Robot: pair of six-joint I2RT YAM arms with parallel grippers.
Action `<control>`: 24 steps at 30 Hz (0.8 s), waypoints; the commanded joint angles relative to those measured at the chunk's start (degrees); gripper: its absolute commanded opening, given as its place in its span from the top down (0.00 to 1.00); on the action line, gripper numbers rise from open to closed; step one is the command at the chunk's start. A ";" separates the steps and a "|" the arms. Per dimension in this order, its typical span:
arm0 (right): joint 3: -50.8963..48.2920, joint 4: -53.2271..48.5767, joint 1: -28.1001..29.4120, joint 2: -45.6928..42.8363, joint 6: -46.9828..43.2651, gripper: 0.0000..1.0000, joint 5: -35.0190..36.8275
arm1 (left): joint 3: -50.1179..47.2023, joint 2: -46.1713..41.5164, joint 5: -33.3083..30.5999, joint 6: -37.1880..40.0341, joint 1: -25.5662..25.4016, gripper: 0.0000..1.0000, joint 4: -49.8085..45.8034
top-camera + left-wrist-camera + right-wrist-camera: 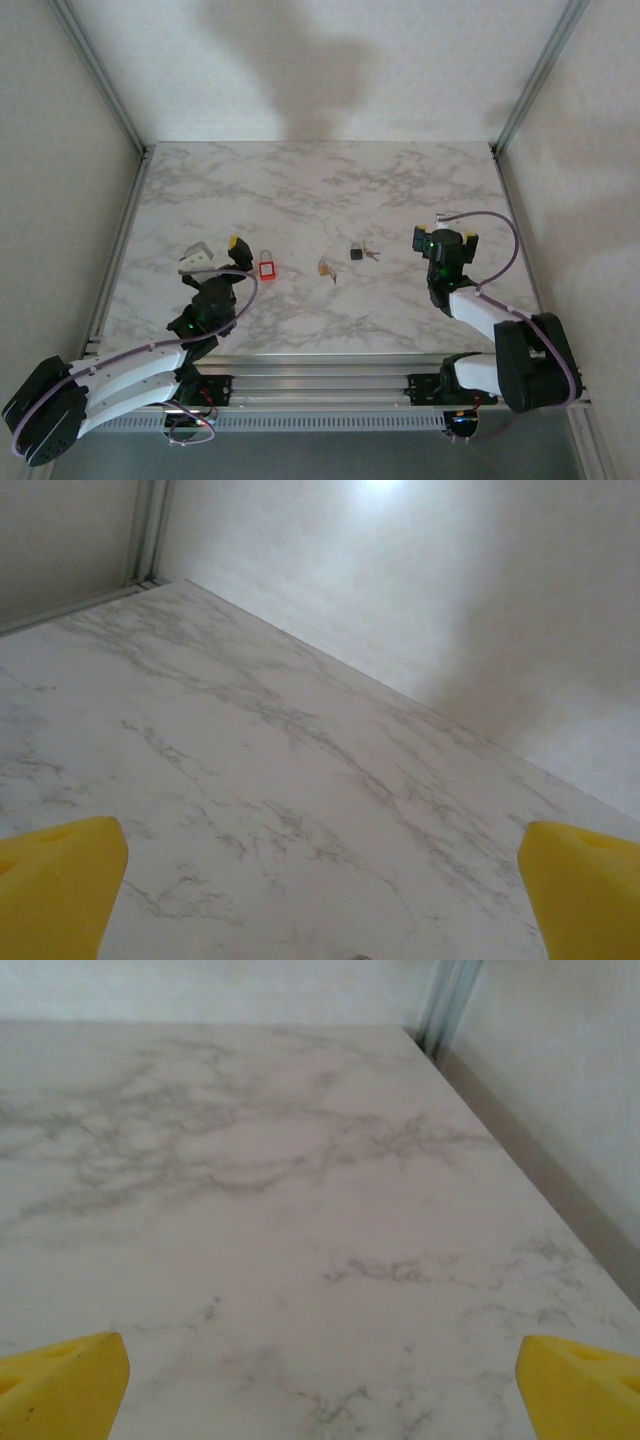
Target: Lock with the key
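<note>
We see our left tool (218,252) and right tool (443,240) both spread wide and empty, a small red square-bodied padlock (266,268) lying near the left one.

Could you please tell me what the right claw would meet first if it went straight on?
Probably the bare marble table, since the open right claw tilts down toward it, with no object seen in its path.

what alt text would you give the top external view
Three small padlocks lie on a marble table: a red padlock, a brass padlock and a black padlock with keys beside it. The left arm and right arm reach in from the near edge, jaws open, holding nothing.
</note>
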 commanded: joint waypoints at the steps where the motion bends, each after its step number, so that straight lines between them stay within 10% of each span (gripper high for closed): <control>1: -1.47 12.06 -1.92 3.85 -1.77 0.01 -2.74 | -0.60 -0.02 -3.46 0.54 0.27 0.00 2.18; 24: -2.70 21.34 -6.76 14.95 -2.45 0.01 -21.47 | -3.86 1.68 -2.94 4.07 2.17 0.00 9.12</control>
